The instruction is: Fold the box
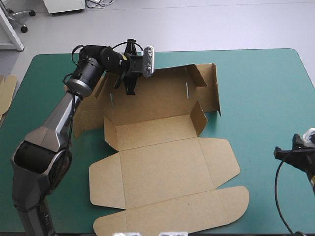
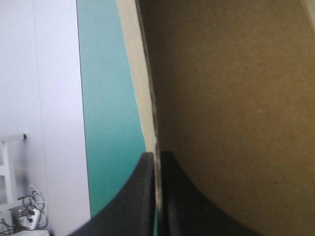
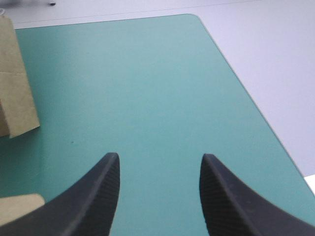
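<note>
While the left gripper pinches a wall of the box, the right gripper gapes empty.

**Two-arm rig: grey shells, black working ends**

Left arm: long links in a smooth silver-grey shell, faceted and tapering. Lowest link broader, with a dark rounded joint set into it. Nearer the wrist, a bright metal collar, then a black cylindrical housing with ringed bands, then glossy black rounded wrist segments.

Left gripper: two matt black fingers, wide at the base, sweeping up to narrow tips like fins.

Right gripper: same black fin shape. The fingers carry a fine ribbed grip texture on their inner faces. From above, only its black angular end shows.
</note>
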Motion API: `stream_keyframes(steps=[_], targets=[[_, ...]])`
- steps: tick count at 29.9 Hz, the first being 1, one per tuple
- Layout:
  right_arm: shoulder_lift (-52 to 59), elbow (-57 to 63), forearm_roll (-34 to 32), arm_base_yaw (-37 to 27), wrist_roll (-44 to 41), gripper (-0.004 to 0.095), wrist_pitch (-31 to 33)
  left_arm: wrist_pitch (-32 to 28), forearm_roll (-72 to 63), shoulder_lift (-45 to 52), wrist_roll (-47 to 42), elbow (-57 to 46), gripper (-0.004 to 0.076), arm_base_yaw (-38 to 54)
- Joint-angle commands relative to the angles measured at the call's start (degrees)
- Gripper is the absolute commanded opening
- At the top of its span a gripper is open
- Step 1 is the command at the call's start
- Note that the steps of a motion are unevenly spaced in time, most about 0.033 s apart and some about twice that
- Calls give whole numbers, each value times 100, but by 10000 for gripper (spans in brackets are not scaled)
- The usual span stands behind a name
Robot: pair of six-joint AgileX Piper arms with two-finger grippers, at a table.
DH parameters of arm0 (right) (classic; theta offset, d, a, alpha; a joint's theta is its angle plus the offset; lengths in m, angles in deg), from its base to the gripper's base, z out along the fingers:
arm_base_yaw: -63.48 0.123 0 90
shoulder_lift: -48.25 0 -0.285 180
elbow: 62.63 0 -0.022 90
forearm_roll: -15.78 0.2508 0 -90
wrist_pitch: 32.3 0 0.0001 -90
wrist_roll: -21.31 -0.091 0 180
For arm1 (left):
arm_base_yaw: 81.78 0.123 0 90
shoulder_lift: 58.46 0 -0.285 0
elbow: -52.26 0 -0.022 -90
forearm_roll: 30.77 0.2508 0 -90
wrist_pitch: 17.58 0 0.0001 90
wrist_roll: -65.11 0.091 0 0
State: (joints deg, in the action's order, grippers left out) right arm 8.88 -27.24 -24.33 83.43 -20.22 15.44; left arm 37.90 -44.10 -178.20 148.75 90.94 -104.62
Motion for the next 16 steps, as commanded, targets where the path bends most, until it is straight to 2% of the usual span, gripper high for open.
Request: stream_keyframes(steps=[1, 5, 11, 13, 16], targets=[[-401, -503, -434, -17, 241, 442, -10, -612, 430, 615, 5, -435, -15, -452], [-925, -828, -571, -17, 245, 441, -23, -1592, 668, 1103, -7, -1435, -15, -744], [-1597, -1475, -861, -17, 242, 442, -23, -3648, 771, 1945, 68, -3084, -15, -980], [-1768, -1767, -861, -17, 308, 442, -1, -4012, 870, 2084, 480, -3370, -15, -980], [-1977, -2236, -847, -17, 452, 441, 11, -4221, 811, 2134, 1104, -3505, -15, -890]])
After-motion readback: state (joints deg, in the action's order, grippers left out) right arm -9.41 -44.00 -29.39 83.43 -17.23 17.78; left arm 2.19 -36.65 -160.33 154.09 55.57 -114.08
